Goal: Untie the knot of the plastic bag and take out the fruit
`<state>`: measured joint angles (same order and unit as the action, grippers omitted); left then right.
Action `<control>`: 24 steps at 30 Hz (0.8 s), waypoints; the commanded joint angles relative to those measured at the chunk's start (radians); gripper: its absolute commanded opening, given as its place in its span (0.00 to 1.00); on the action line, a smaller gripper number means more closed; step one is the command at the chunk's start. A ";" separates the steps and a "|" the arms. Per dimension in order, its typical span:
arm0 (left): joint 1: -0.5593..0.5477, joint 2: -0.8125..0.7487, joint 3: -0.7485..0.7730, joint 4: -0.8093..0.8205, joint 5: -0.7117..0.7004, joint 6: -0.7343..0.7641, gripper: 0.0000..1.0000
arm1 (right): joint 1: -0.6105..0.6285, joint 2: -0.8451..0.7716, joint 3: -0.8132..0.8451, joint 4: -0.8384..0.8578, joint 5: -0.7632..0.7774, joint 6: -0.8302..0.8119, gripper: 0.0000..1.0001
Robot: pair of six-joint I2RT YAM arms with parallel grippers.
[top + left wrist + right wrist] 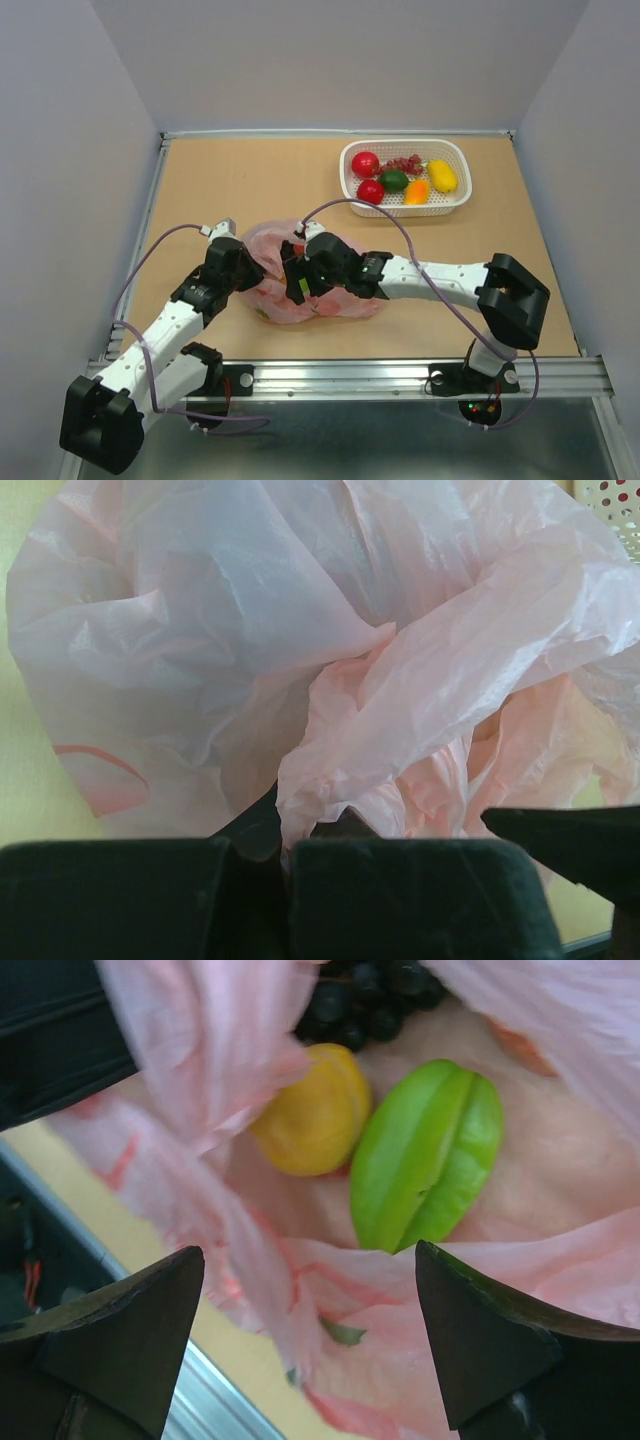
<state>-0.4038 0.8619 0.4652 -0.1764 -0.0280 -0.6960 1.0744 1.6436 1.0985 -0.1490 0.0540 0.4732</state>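
While pinching plastic bag (250,610) w/ L gripper (260,858), holding R gripper (305,1260) spread wide above green fruit (428,1155), yellow fruit (312,1110) & grapes (365,1000) inside.

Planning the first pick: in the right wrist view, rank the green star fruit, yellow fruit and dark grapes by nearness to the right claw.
1. Green star fruit, just ahead of the right claw, right of centre.
2. Yellow fruit, farther in, to its left.
3. Dark grapes, at the top edge, deepest in the plastic bag.
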 commanded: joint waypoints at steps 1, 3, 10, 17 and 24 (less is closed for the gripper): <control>0.002 -0.037 -0.022 0.029 -0.007 0.009 0.00 | -0.007 0.044 0.001 0.040 0.125 0.082 0.90; 0.002 -0.043 -0.020 0.028 -0.004 0.010 0.00 | -0.008 0.085 0.027 0.042 0.151 0.093 0.89; 0.002 -0.087 -0.028 0.026 -0.001 0.003 0.00 | -0.010 0.073 0.026 0.054 0.302 0.131 0.84; 0.002 -0.077 -0.033 0.031 -0.004 0.004 0.00 | -0.013 0.025 0.043 0.066 0.251 0.101 0.83; 0.000 -0.069 -0.037 0.038 -0.003 0.004 0.00 | -0.014 -0.051 0.055 0.081 0.248 0.020 0.83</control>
<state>-0.4038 0.7925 0.4511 -0.1677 -0.0269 -0.6964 1.0664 1.6630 1.0992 -0.1261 0.2840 0.5613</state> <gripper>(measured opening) 0.037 0.831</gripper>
